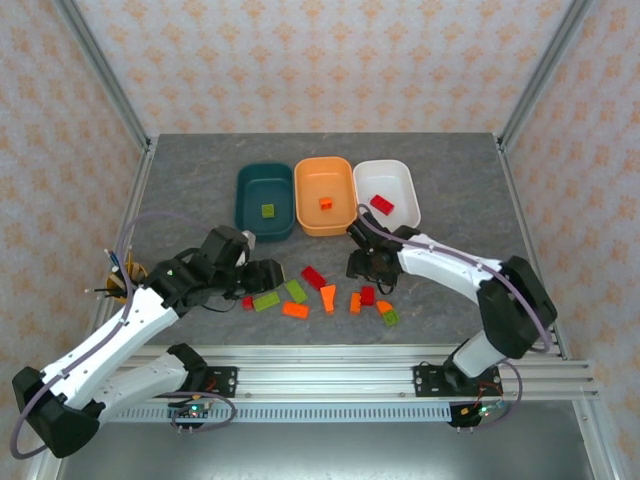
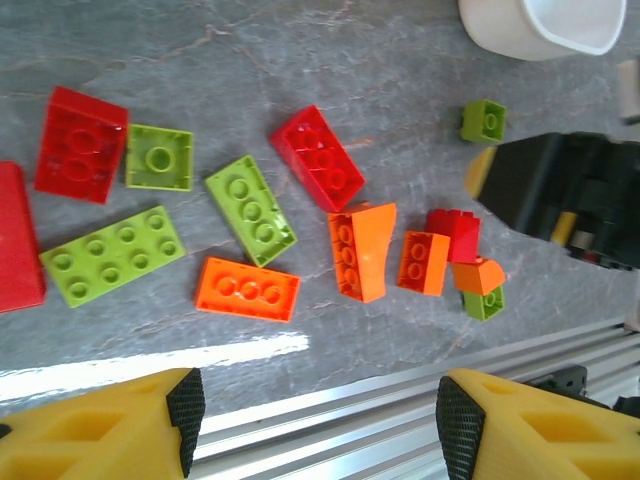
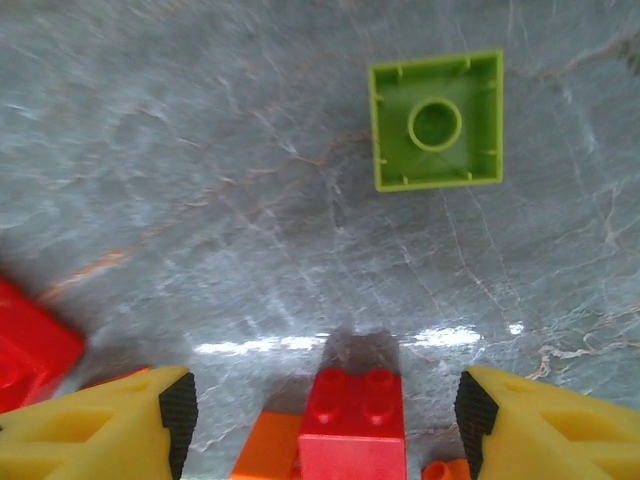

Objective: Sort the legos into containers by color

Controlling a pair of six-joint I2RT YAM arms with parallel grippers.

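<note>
The right gripper (image 3: 324, 425), wide and empty, should drop squarely over the small red brick (image 3: 352, 405) between its fingers, clear of the orange brick (image 3: 268, 450) touching its left side, then lift toward the far white tub (image 1: 400, 180); left gripper (image 2: 320, 415) wide, empty too.

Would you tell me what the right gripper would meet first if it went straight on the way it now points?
Probably the small red square plastic brick lying between the open jaws of the right gripper, then the grey table; depth is unclear.
</note>
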